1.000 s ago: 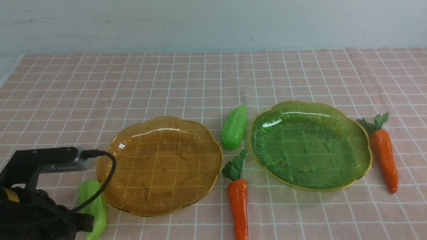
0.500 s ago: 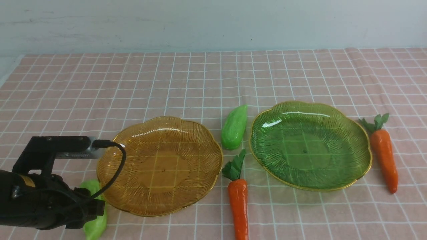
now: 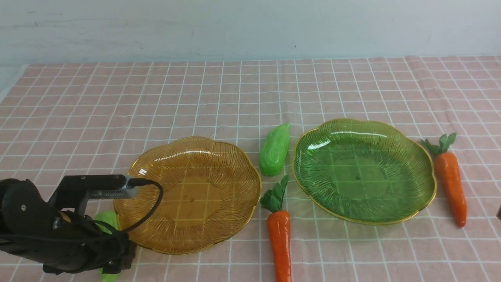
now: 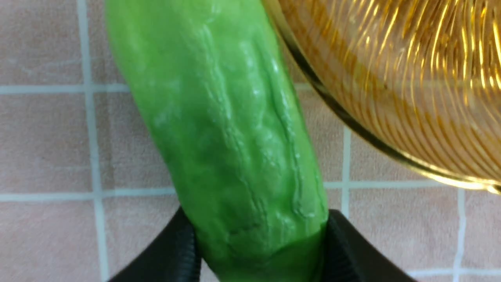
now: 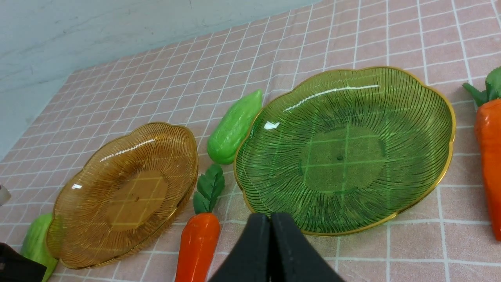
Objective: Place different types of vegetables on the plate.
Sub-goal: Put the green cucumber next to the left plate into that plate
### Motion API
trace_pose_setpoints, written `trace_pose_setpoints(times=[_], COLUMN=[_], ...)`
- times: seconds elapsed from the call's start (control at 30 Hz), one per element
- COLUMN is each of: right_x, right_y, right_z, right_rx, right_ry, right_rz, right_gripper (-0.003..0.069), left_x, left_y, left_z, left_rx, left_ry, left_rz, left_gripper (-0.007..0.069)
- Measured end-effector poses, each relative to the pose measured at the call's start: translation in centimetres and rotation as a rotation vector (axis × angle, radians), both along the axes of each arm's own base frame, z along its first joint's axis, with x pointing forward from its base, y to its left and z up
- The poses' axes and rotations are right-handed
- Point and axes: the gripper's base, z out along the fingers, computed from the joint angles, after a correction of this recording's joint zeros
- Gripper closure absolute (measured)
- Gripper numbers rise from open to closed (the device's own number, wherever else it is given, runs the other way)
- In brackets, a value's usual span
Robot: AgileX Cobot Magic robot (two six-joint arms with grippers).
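Left jaws: closing on one end of near gourd [image 4: 231, 137].
Right jaws: closed, empty.
Near gourd: lying on desk [image 4: 47, 137], just beside amber plate [image 3: 219, 156].
Handling: glossy, bumpy, probably light and slippery; mid-body hold looks safer.

The left arm [image 3: 39, 235] is black, fat and round, and a bit shiny. It has one small pale screw [image 3: 23, 207] on its side and a little yellow sticker [image 3: 65, 216]. On top is a flat black box [image 3: 88, 183] with a grey metal end [image 3: 117, 193]. A thin black cable [image 3: 139, 182] plugs in there and makes a loop. The left gripper [image 4: 260, 250] has two black fingers [image 4: 178, 250] with tiny ridges on the edges. The right gripper [image 5: 270, 219] has two smooth black fingers [image 5: 250, 254] shaped like wedges.
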Motion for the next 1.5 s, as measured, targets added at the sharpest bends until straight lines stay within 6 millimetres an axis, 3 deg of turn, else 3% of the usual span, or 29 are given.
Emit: trace_pose_setpoints(times=[0.2,0.3,0.5,0.67,0.77,0.87,1.0,1.17,1.33,1.47,1.5], right_x=[2.5,4.9,10.6,14.8,17.7,19.9,22.1,24.3,25.0,25.1,25.1], right_y=[-1.5,-3.2,-5.2,-5.8,-5.9,-5.8,-5.8,-5.9,-6.0,-6.0,-6.0], right_z=[3.1,3.1,0.3,-3.0,-4.9,-6.7,-9.6,-13.0,-15.9,-15.9,-15.8], right_rx=[-0.184,-0.335,-0.398,-0.339,-0.304,-0.288,-0.273,-0.276,-0.274,-0.29,-0.291], right_ry=[0.123,0.214,0.436,0.562,0.601,0.627,0.689,0.761,0.831,0.836,0.839], right_rz=[-0.09,-0.223,-0.378,-0.359,-0.311,-0.267,-0.23,-0.213,-0.202,-0.185,-0.183], right_gripper=[0.0674,0.0674,0.0674,0.0662,0.062,0.0545,0.0383,0.0237,0.0232,0.034,0.0401], left_x=[-1.5,-2.7,-2.9,-0.7,1.3,3.7,5.6,6.9,7.6,8.2,8.4], left_y=[0.8,1.6,1.7,-1.5,-4.4,-6.4,-7.1,-7.6,-7.8,-8.2,-8.3], left_z=[2.9,5.2,9.3,12.7,12.3,10.0,7.3,5.3,5.8,7.7,8.3], left_rx=[0.029,0.072,0.126,0.105,0.095,0.103,0.127,0.141,0.139,0.112,0.107], left_ry=[-0.053,-0.132,-0.279,-0.364,-0.333,-0.242,-0.143,-0.072,-0.067,-0.069,-0.073], left_rz=[0.03,0.054,0.017,-0.136,-0.238,-0.283,-0.296,-0.302,-0.294,-0.25,-0.246], left_gripper=[0.0332,0.0333,0.0342,0.0344,0.0345,0.0345,0.0335,0.0253,0.015,0.0146,0.0155])
